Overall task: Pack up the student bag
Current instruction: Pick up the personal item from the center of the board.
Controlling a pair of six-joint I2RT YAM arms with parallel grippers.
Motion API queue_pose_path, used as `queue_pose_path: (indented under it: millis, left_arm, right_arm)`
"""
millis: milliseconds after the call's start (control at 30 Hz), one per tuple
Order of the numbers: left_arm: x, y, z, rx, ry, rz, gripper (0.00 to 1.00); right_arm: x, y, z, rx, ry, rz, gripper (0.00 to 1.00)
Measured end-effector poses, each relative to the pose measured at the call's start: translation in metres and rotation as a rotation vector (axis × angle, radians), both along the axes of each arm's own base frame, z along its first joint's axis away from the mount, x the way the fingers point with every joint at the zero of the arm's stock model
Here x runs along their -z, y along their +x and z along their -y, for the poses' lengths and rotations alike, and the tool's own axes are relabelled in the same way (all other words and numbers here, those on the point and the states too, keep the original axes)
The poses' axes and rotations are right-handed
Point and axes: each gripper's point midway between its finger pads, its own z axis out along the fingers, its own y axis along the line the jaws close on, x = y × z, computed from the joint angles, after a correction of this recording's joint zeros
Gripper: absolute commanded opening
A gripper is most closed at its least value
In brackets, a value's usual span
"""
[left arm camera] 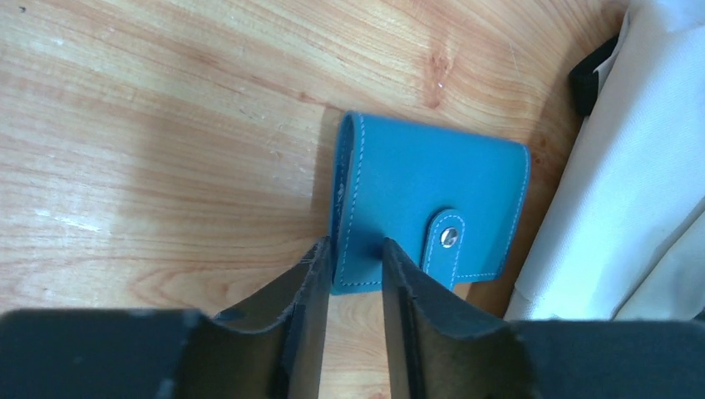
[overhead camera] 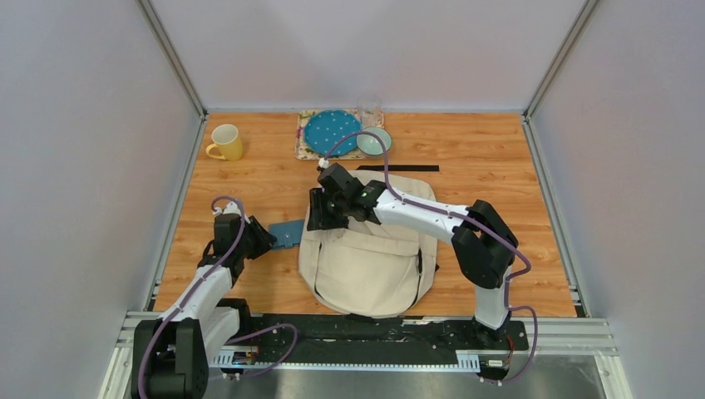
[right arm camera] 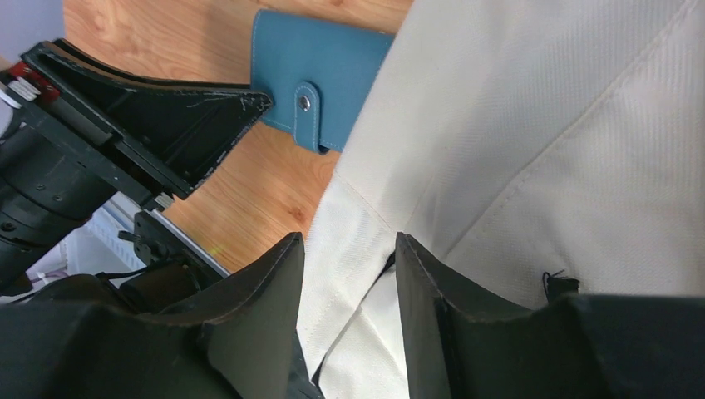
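Workspace: wooden desk (overhead camera: 507, 174) enclosed by grey walls on three sides.

Task item: the student bag (overhead camera: 370, 266) lies flat at the centre of the desk, just ahead of the arm bases, with its top end towards the far edge. Cream fabric faces up; black straps show along its right side and at its near end.

Right arm: reaches in from the right across the upper half of the student bag. The right gripper (right arm camera: 349, 245) sits at the bag's upper left corner. Its jaws are partly open around a fold of cream fabric, which fills the gap between them and runs deep into it. A seam with a dark slit lies between the fingertips.

Left arm: extends over the desk to the left of the bag. The left gripper (left arm camera: 356, 253) is at the near corner of a blue wallet (left arm camera: 432, 191). Its jaws stand partly closed with a strip of the wallet between them: one finger is at the stitched spine and the other crosses the wallet's face beside the snap tab. Whether the jaws press on the wallet cannot be determined.

Wallet position: on the desk, just beside the left edge of the bag.

Far edge of the desk:
- yellow mug (overhead camera: 226, 141), at the left
- dotted blue plate (overhead camera: 331, 131) on a placemat (overhead camera: 300, 143)
- small bowl (overhead camera: 374, 141), touching the plate's right side
- clear glass (overhead camera: 370, 110), behind the bowl
- black strip (overhead camera: 399, 168), between the bowl and the bag
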Motion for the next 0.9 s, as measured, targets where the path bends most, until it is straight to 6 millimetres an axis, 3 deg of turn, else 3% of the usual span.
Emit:
queue_pose_path:
  millis: [33,133,267,467,600,767,900]
  left_arm:
    - [0.001,0.0,0.0,0.002,0.0,-0.003,0.19]
    - [0.004,-0.002,0.002,0.011,-0.009,-0.014,0.0]
    - [0.002,-0.001,0.005,0.022,-0.021,-0.007,0.0]
    - [0.0,-0.002,0.01,0.045,-0.042,-0.001,0.0]
    - [-0.012,0.0,0.012,0.053,-0.046,0.045,0.0]
    - [-0.042,0.001,0.008,0.041,-0.022,0.113,0.0]
    - [-0.093,0.007,-0.001,0.017,0.029,0.206,0.0]
  right_arm:
    - [0.003,-0.001,0.001,0.0,-0.006,-0.005,0.47]
    - [0.013,-0.006,0.007,0.0,-0.027,-0.02,0.47]
    - [0.014,-0.011,0.014,-0.001,-0.033,-0.025,0.47]
    - [-0.011,-0.017,0.022,0.001,0.006,0.006,0.47]
    - [-0.025,-0.021,0.029,0.01,0.029,0.025,0.47]
    - [-0.033,-0.028,0.041,0.023,0.047,0.033,0.48]
    - [-0.036,-0.035,0.055,0.039,0.061,0.031,0.48]
